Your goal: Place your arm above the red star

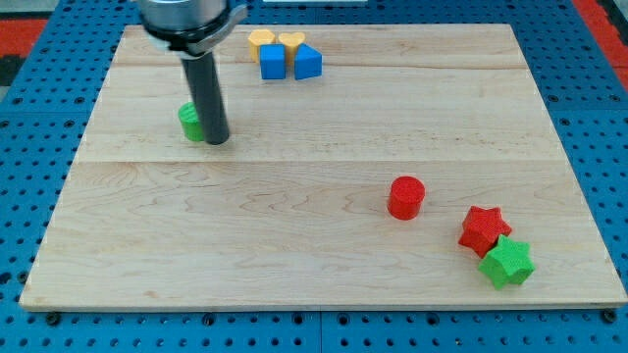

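The red star [483,229] lies on the wooden board [294,226] near the view's bottom right, touching a green star [507,262] just below it. My tip [216,140] rests on the board at the view's upper left, far from the red star. It stands right beside a green block [189,122], partly hiding it.
A red cylinder [405,197] stands left of the red star. At the view's top, two yellow blocks [261,40] [291,42] sit behind two blue blocks [272,62] [307,62]. Blue pegboard surrounds the board.
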Robot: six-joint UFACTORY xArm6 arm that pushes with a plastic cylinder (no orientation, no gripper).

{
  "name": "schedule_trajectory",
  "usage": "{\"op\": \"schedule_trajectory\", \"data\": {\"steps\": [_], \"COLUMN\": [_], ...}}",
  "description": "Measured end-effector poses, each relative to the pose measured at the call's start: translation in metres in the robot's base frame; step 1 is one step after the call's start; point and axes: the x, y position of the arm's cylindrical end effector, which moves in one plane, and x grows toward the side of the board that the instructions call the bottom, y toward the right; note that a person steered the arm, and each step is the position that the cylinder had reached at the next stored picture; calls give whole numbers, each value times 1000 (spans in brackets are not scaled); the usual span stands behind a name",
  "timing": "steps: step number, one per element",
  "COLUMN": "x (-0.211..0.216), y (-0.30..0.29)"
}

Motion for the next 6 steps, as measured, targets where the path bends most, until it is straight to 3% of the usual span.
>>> {"op": "schedule_trajectory", "data": {"steps": [2, 4, 5, 6], "x": [-97, -141, -141, -69], "y": [-94, -106, -82, -12]}}
